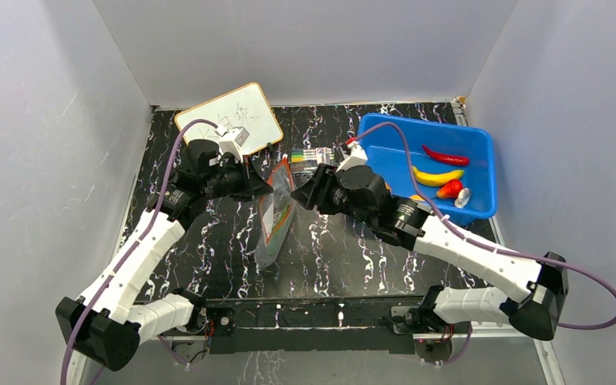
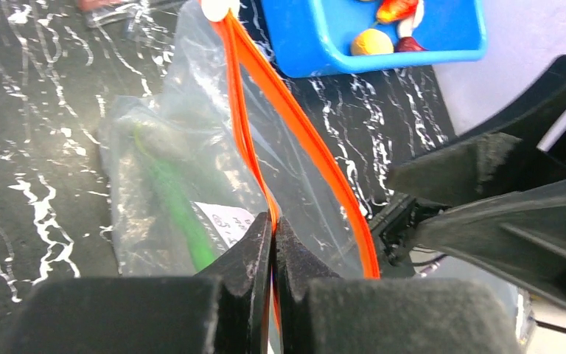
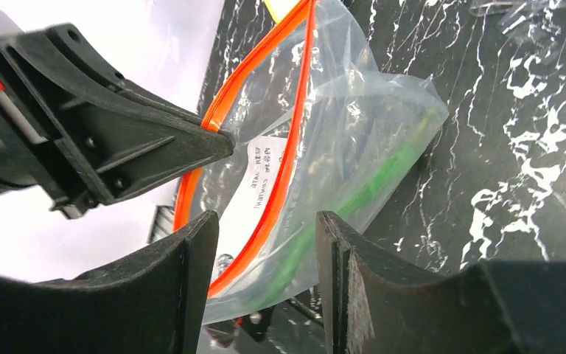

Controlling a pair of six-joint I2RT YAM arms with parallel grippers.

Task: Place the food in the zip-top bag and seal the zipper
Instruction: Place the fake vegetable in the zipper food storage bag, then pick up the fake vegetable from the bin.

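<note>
The clear zip-top bag (image 1: 273, 223) hangs upright over the table between both grippers, mouth up. My left gripper (image 2: 273, 221) is shut on one lip of the orange-red zipper (image 2: 295, 125). My right gripper (image 3: 267, 228) is open, its jaws standing just short of the other zipper lip (image 3: 295, 147) without pinching it. The mouth gapes between the two lips. A green pepper (image 2: 173, 199) lies inside the bag. Other food sits in the blue tub (image 1: 481, 136): red chili (image 1: 445, 156), yellow banana (image 1: 437, 176), strawberry (image 1: 449, 189), white piece (image 1: 463, 197), orange fruit (image 2: 372, 42).
A small whiteboard (image 1: 228, 119) lies at the back left. A pack of coloured markers (image 1: 314, 155) lies behind the bag, beside the tub. Grey walls close in the black marbled table (image 1: 345, 249) on three sides.
</note>
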